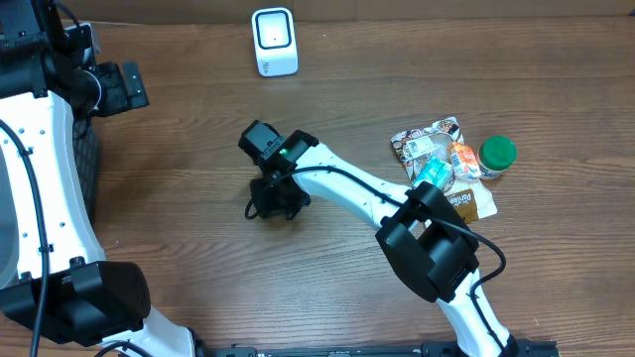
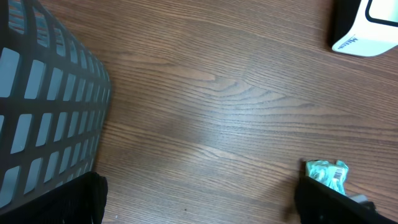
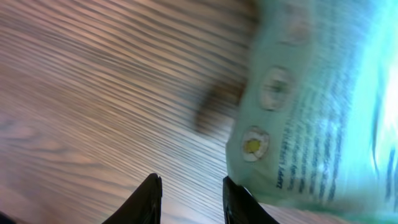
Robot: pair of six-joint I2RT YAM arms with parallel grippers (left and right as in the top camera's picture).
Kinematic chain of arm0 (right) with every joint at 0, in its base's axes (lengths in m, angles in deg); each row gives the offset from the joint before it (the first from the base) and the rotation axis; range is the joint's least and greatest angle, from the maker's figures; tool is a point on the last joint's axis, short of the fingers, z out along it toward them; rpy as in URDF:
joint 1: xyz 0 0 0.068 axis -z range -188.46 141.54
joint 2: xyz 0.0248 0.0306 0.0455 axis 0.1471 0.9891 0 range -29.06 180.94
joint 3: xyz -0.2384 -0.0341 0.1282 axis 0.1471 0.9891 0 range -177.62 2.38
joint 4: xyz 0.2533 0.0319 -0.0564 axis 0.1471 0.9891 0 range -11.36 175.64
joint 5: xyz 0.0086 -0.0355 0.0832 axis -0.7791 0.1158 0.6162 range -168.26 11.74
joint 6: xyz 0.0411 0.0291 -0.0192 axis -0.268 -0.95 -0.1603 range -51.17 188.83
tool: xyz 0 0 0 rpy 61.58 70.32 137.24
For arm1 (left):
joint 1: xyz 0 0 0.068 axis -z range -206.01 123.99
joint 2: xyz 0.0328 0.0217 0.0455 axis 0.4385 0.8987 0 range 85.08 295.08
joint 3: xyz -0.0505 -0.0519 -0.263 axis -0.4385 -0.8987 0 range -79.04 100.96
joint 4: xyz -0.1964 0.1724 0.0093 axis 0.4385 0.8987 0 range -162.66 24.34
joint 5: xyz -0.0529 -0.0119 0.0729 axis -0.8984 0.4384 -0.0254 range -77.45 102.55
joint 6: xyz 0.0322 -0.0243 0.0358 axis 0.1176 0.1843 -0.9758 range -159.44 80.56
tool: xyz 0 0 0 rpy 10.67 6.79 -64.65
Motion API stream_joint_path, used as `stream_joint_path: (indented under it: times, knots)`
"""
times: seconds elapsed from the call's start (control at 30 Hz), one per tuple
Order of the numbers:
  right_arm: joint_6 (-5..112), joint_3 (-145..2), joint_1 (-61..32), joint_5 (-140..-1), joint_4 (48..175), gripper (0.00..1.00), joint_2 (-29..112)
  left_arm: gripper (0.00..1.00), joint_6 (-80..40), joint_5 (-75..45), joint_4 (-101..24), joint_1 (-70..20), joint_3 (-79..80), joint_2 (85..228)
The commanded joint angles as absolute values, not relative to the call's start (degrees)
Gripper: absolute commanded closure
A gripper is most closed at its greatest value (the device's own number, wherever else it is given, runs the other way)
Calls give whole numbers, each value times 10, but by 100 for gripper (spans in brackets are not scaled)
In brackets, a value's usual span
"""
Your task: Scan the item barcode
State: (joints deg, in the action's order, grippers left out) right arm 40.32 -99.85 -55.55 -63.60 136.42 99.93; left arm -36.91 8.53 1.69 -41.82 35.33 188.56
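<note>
The brown wood-grain table fills the overhead view. At its left edge the white left arm rises along the frame, and its black end effector sits high in the far left corner with its fingers spread wide and nothing between them. Beside that arm stands a dark plastic mesh basket, its grid wall filling the left side of the left wrist view.

The white-and-black right arm reaches from the near right edge across to the middle of the table, where its black end effector is low over the wood. In the right wrist view its two dark fingers stand a little apart, bare wood showing in the gap – they clamp nothing.

The task's thing, a mint-green printed packet, lies on the table just beside those fingers, on the right of that view and blurred; one corner of it overlaps the nearer finger. The left wrist view shows the same packet as a small teal scrap next to a dark shape at the lower right.

At the far edge stands a white box-shaped barcode scanner – upright, well apart from the packet. On the right lies a pile of colourful snack packets, touching a small green-lidded jar.
</note>
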Motion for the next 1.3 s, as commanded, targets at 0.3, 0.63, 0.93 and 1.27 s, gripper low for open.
stream_joint_path:
  times: [0.3, 0.63, 0.93, 1.27]
  knots:
    - [422, -996, -478, -686, 1439, 71, 983, 1, -382, 87, 17, -420, 354, 1892]
    - [487, -997, -426, -674, 1458, 62, 877, 0, -382, 87, 17, -420, 354, 1892]
    - [529, -996, -331, -644, 1443, 47, 842, 1, -382, 87, 17, -420, 354, 1892]
    - [533, -996, -329, -612, 1395, 44, 890, 0, -382, 87, 17, -420, 354, 1892]
